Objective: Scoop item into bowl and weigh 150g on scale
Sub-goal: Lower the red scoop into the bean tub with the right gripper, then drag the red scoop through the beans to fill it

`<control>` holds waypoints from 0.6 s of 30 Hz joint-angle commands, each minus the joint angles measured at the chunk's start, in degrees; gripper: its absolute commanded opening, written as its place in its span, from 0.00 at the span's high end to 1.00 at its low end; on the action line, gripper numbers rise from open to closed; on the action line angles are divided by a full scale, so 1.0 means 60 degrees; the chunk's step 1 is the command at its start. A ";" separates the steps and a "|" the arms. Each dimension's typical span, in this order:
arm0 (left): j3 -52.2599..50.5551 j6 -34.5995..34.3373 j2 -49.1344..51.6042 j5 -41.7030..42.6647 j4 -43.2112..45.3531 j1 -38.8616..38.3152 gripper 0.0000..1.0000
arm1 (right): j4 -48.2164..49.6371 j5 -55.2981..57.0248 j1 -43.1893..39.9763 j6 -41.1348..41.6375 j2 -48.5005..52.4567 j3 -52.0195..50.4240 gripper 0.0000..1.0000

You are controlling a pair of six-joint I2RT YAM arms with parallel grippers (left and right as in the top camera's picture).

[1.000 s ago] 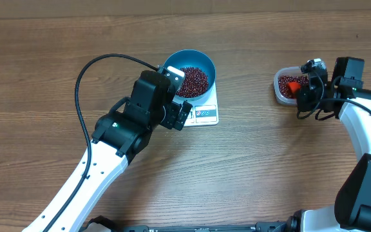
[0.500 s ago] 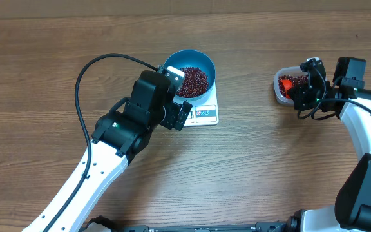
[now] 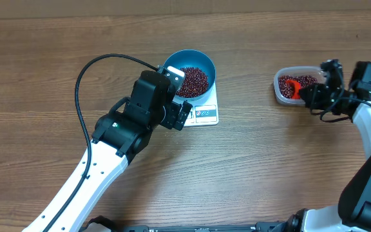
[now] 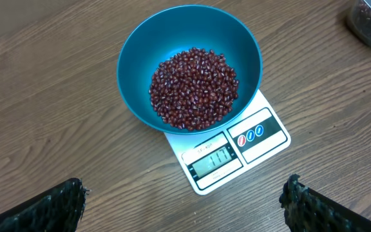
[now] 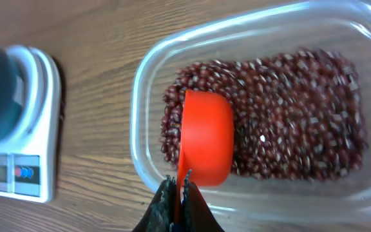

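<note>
The right gripper (image 5: 178, 193) has its jaws pinched on the tail end of the orange scoop (image 5: 206, 138), whose cup lies just ahead among the beans (image 5: 288, 122) in the clear tub (image 5: 140, 96). The left gripper (image 4: 185, 212) has its jaws wide apart and empty. The blue bowl (image 4: 134, 58), part-filled, sits ahead of them on the scale (image 4: 263, 138). A heaped scoop could twist in that narrow pinch and spill, or overshoot the weight. The display (image 4: 212, 161) is hard to read from here; it is perhaps short of target.

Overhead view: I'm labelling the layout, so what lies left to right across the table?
Left arm → bowl → tub → right arm. Left out for overlap: the scale under the bowl, the scoop in the tub.
</note>
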 commanded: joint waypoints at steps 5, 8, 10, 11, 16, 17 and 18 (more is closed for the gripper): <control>0.0022 0.0080 -0.0178 0.0084 0.0004 0.0018 0.01 | -0.0215 -0.2288 -0.1013 0.1009 0.0772 0.0004 0.96; 0.0022 0.0080 -0.0178 0.0084 0.0004 0.0018 0.00 | -0.0219 -0.2973 -0.1399 0.1005 0.0874 0.0004 0.96; 0.0022 0.0080 -0.0182 0.0084 0.0004 0.0018 0.00 | -0.0219 -0.3417 -0.1647 0.1009 0.0874 0.0004 0.96; 0.0022 0.0080 -0.0182 0.0084 0.0004 0.0018 0.00 | -0.0215 -0.3636 -0.1752 0.1005 0.0874 0.0004 0.96; 0.0022 0.0084 -0.0182 0.0084 0.0004 0.0018 0.00 | -0.0215 -0.4419 -0.2379 0.1005 0.0874 0.0007 0.96; 0.0022 0.0080 -0.0178 0.0084 0.0004 0.0018 0.00 | -0.0215 -0.4503 -0.2459 0.1005 0.0874 0.0007 0.96; 0.0022 0.0080 -0.0182 0.0084 0.0004 0.0018 0.00 | -0.0219 -0.4623 -0.2535 0.1009 0.0874 0.0007 0.96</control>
